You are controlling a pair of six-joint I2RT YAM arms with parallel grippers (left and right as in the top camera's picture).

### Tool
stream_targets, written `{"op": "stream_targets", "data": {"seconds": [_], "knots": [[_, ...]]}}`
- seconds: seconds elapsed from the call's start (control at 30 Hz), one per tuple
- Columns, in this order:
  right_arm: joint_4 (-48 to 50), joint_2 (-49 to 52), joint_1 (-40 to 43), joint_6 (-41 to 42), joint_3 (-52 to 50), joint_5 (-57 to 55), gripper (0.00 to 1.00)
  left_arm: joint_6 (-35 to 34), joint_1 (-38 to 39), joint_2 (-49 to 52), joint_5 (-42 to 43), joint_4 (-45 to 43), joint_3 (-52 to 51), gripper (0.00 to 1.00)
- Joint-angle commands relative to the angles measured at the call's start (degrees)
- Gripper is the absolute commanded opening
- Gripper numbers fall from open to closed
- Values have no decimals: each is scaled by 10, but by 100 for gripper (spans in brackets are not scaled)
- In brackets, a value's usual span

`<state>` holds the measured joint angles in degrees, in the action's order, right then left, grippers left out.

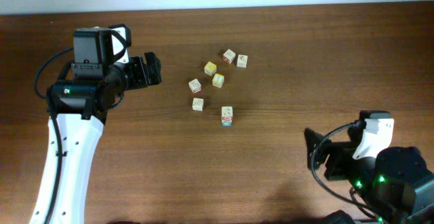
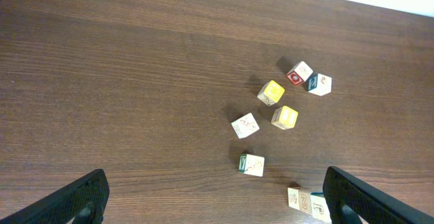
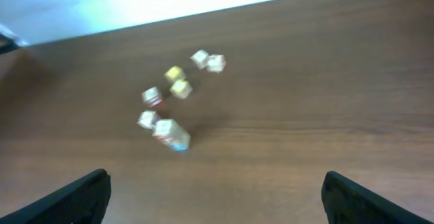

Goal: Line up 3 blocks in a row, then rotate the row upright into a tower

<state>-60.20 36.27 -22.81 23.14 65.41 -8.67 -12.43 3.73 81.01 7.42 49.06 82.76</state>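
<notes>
Blocks (image 3: 154,97) blurry in right-wrist view, blue-sided block (image 2: 305,201) partly behind spread left jaws; right jaws spread too.

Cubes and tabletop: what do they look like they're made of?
Cream cube: probably wood, matte, with printed picture faces; the sides are pale and unglossy. Yellow-topped cubes: likely the same, with yellow paint on top. Table: brown with streaky grain and low sheen; solid wood or laminate, cannot tell.
</notes>
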Motion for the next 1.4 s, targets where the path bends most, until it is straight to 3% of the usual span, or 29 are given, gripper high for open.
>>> {"op": "stream_targets", "data": {"seconds": [0.0, 0.1, 0.3, 0.47, 0.77, 1.37], "knots": [[62, -18, 69, -64, -67, -32, 99, 5, -1, -1, -2, 0, 7, 99], [232, -104, 163, -216, -206, 91, 99, 5, -1, -1, -2, 0, 7, 99], [470, -326, 249, -217, -494, 131, 99, 5, -1, -1, -2, 0, 7, 99], [525, -361, 251, -224, -604, 125, 99, 5, -1, -1, -2, 0, 7, 99], [561, -361, 251, -229, -651, 119, 99, 5, -2, -1, -2, 0, 7, 99], [561, -361, 251, -229, -651, 119, 99, 5, -1, -1, -2, 0, 7, 99]]}}
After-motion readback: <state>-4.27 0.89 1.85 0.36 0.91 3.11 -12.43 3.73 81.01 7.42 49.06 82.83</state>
